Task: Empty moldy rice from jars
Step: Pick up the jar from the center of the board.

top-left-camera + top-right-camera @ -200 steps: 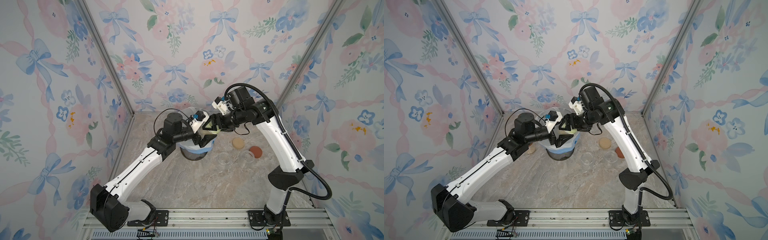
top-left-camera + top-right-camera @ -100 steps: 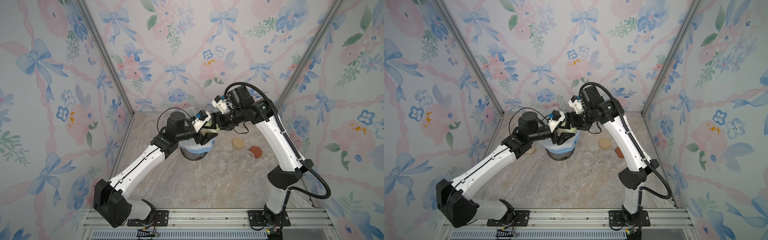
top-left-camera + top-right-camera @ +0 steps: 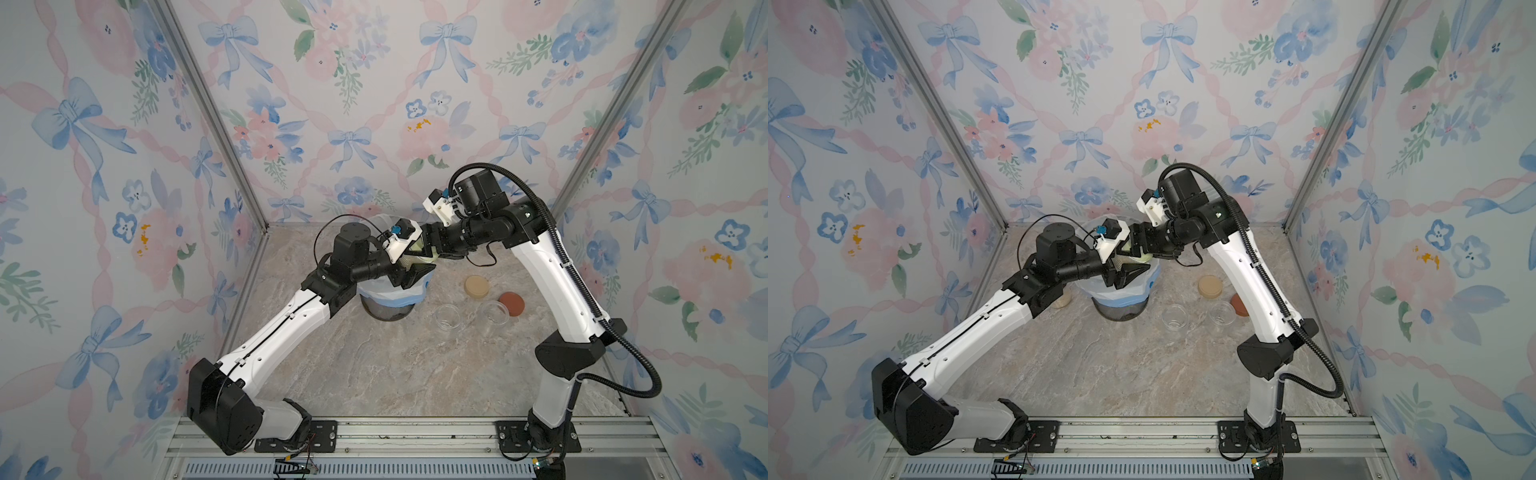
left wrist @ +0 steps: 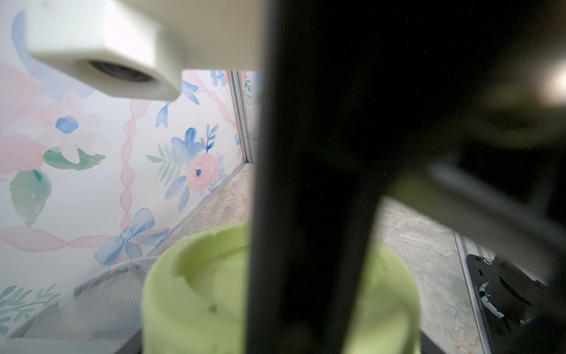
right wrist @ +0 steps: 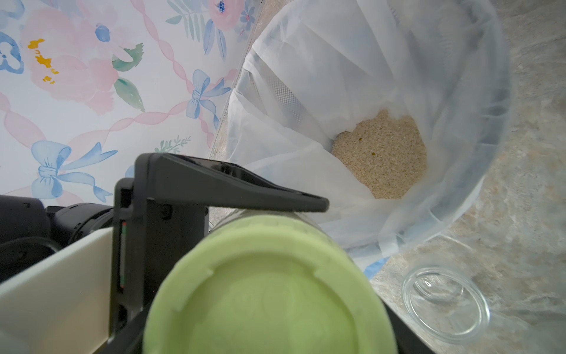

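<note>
A jar with a pale green lid (image 3: 420,259) (image 3: 1136,259) hangs tilted over the bin between my two grippers. My left gripper (image 3: 412,268) (image 3: 1128,271) is shut on its glass body; one of its dark fingers (image 5: 232,187) lies along the jar's side. My right gripper (image 3: 429,249) (image 3: 1137,248) is at the lid end. The green lid (image 5: 266,294) (image 4: 196,291) sits between its jaws, and whether they still press on it does not show. Tan moldy rice (image 5: 382,159) lies at the bottom of the bin's liner.
The dark mesh bin with a white liner (image 3: 390,297) (image 3: 1121,296) stands under both grippers. Right of it are two empty lidless jars (image 3: 449,318) (image 3: 494,313), a beige lid (image 3: 477,286) and a rust-red lid (image 3: 512,302). A small tan thing (image 3: 1061,301) shows behind my left arm.
My left arm has stayed at the jar and its fingers have closed round the glass. The right arm has stayed nearly where it was.
</note>
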